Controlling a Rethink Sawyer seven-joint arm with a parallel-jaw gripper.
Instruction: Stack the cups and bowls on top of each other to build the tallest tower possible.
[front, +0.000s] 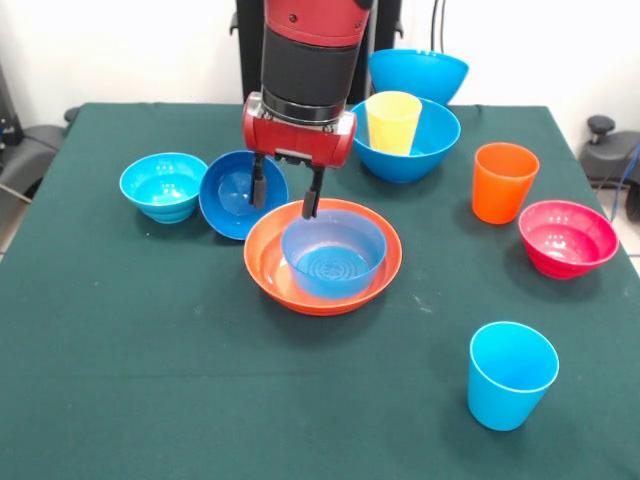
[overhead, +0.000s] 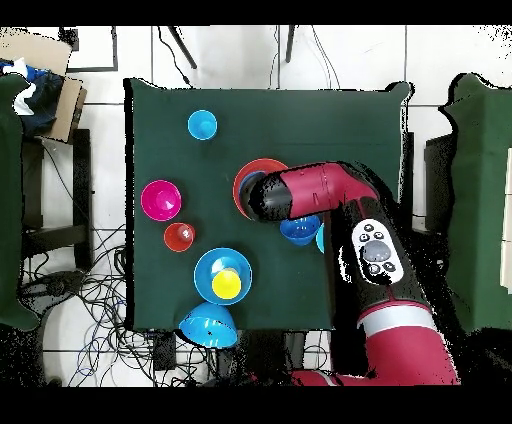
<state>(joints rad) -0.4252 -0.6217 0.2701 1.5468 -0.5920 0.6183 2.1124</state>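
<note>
From above, the robot's arm (overhead: 330, 195) covers most of the orange bowl (overhead: 250, 172) and hides the bowl inside it, along with part of the dark blue bowl (overhead: 298, 231) and all but a sliver of the cyan one (overhead: 320, 238). In the front view the gripper (front: 285, 190) hangs with its fingers spread, the right-hand finger at the far rim of the light blue bowl (front: 333, 252), the other just outside it; whether either touches is hard to tell. That bowl sits upright, mouth up, nested in the wide orange bowl near the middle of the green table (front: 150, 350). A yellow cup (front: 392, 121) stands upright inside a large blue bowl (front: 420, 150); a second blue bowl (front: 418, 72) sits at the table's far edge. The orange cup (front: 504, 180), magenta bowl (front: 567, 236) and blue cup (front: 511, 373) stand apart, all open upward and empty
</note>
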